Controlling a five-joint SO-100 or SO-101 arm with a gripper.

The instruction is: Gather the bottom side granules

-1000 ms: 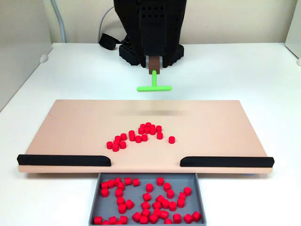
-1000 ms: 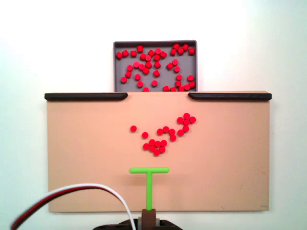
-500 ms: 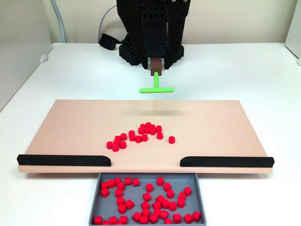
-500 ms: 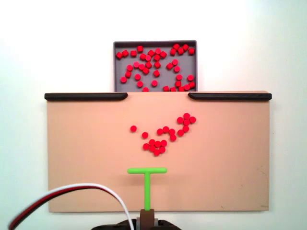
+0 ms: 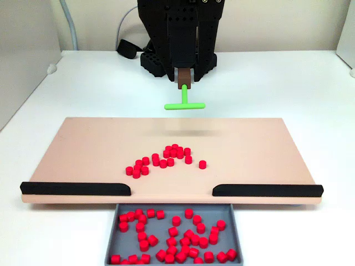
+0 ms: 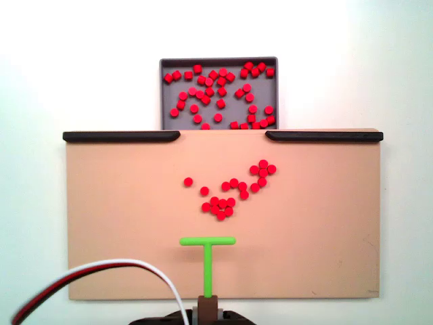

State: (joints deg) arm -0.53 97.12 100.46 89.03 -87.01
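While roughly twenty red granules (image 6: pixel 233 188) lie loose mid-board on the tan board (image 5: pixel 83 149), many more already sit in the grey tray (image 6: pixel 169 122) beyond the gap between the black rails (image 5: pixel 75 188). I judge the job partly done. My pincer (image 5: pixel 183 84) holds the green T-pusher (image 6: pixel 208 250), raised behind the cluster, apart from it.

Small red granules (image 6: pixel 230 193) look like matt plastic — smooth, short cylinders. The green T-bar (image 6: pixel 208 257) is smooth plastic with a slight sheen. The peach board (image 5: pixel 83 144) looks flat and matt, its black rails (image 5: pixel 75 188) dull. The grey tray (image 6: pixel 167 95) is matt plastic — the white desk (image 5: pixel 277 83) smooth.
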